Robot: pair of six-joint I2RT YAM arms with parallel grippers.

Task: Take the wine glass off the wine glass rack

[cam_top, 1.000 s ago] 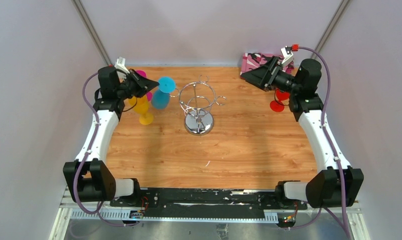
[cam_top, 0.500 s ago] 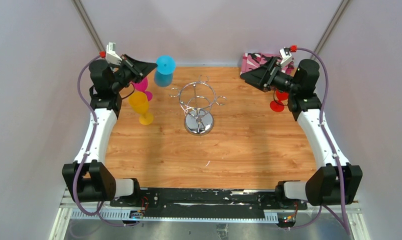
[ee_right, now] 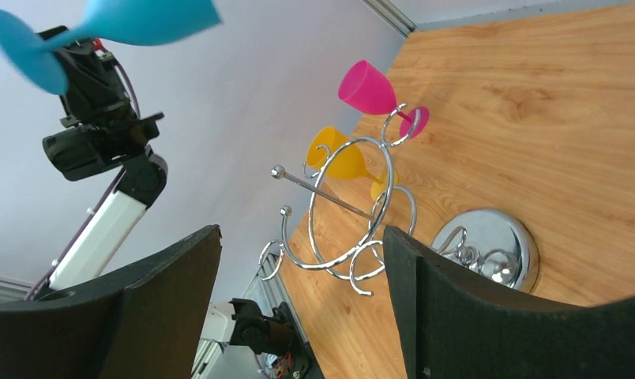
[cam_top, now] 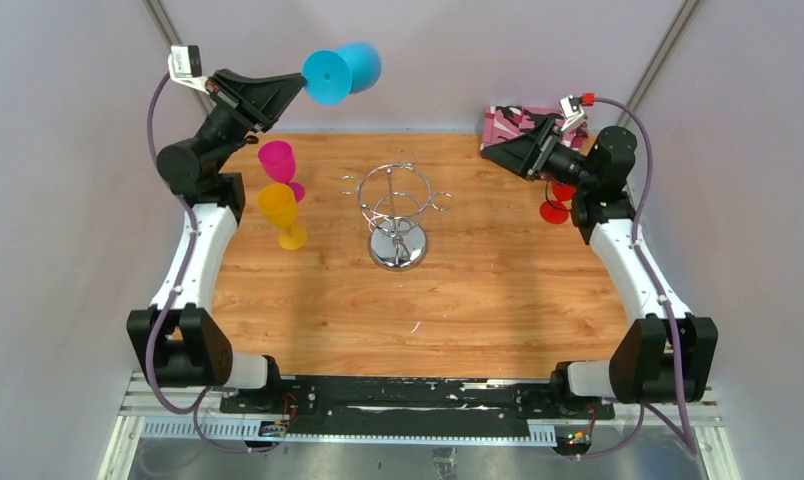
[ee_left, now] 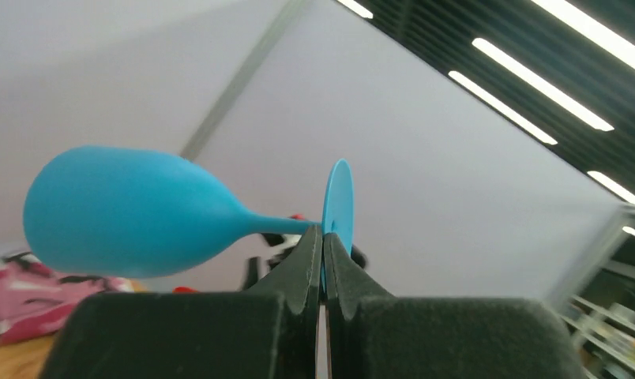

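Observation:
My left gripper (cam_top: 300,86) is raised high above the table's far left and is shut on the round foot of a blue wine glass (cam_top: 344,71). The glass lies on its side in the air, bowl pointing right. In the left wrist view the foot's thin edge is pinched between the fingertips, gripper (ee_left: 323,238) shut, and the bowl of the wine glass (ee_left: 125,210) sticks out to the left. The chrome wine glass rack (cam_top: 396,216) stands mid-table with no glass on its arms. My right gripper (cam_top: 502,150) hovers open at the far right, and its wrist view looks at the rack (ee_right: 362,215) between its wide-apart fingers, gripper (ee_right: 298,234).
A magenta glass (cam_top: 278,160) and a yellow glass (cam_top: 278,208) stand upright on the table's left. A red glass (cam_top: 555,208) sits behind the right arm. A pink patterned cloth (cam_top: 500,124) lies at the far right corner. Walls close in on both sides.
The left arm has lifted the blue glass further up and back, tipping it onto its side. The right arm has barely moved.

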